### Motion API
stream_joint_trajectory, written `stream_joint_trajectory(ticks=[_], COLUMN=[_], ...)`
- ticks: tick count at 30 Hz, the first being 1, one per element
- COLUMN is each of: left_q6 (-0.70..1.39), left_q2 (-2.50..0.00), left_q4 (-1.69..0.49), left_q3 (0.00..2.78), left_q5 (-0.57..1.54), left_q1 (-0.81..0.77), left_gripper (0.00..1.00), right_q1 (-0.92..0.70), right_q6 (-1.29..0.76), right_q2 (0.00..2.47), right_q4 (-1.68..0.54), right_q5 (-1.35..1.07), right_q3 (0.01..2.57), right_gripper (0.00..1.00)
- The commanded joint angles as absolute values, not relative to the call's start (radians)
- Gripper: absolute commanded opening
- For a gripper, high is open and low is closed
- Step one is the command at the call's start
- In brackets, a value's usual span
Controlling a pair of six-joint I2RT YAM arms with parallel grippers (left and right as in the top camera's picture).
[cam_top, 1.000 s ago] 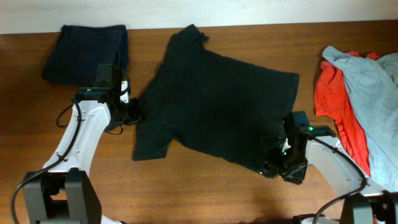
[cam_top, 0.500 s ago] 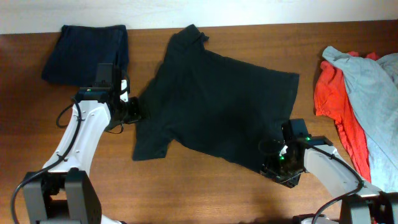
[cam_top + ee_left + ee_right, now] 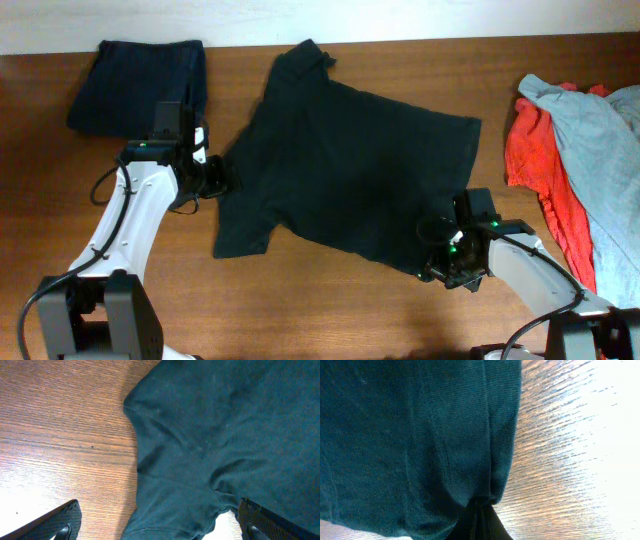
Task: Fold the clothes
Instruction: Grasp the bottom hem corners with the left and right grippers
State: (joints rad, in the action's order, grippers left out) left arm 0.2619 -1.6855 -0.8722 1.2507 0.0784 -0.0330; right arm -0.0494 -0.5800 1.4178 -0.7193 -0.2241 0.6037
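Two grippers: right gripper (image 3: 439,272) clamped tight on black T-shirt (image 3: 350,170) hem (near table (image 3: 330,315) front edge); left gripper (image 3: 222,179) jaws wide apart above sleeve.

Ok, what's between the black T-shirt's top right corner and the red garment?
Only bare wooden table, as the overhead view shows; the black T-shirt and the red garment lie apart.

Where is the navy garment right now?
Overhead view: the navy garment lies folded at upper left, just beyond the left gripper and left of the black T-shirt.
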Motion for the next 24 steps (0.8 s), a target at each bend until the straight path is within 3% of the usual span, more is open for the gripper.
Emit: stream_joint_trajectory(ticks=[1, 13, 14, 19, 24], left_q6=[0.303, 0.329, 0.329, 0.328, 0.321], left_q2=[-1.673, -1.673, -1.673, -1.673, -1.674], left_q4=[-0.897, -0.866, -0.852, -0.775, -0.740], left_q3=[1.223, 0.973, 0.963, 0.925, 0.907], left_q5=[0.083, 0.109, 0.109, 0.108, 0.082], left_q1=[-0.030, -0.030, -0.030, -0.030, -0.030], left_gripper=[0.99, 0.89, 0.81, 0.69, 0.66], right_q1=[-0.051, -0.051, -0.051, -0.051, -0.051], right_q6=[-0.581, -0.554, -0.555, -0.554, -0.555], right_q2=[1.429, 1.429, 1.429, 1.429, 1.429], right_q4=[-0.717, -0.719, -0.719, -0.726, -0.728], right_q5=[-0.177, -0.172, -0.172, -0.171, -0.172], right_q3=[0.593, 0.594, 0.594, 0.594, 0.594], right_gripper=[0.04, 0.04, 0.04, 0.04, 0.04])
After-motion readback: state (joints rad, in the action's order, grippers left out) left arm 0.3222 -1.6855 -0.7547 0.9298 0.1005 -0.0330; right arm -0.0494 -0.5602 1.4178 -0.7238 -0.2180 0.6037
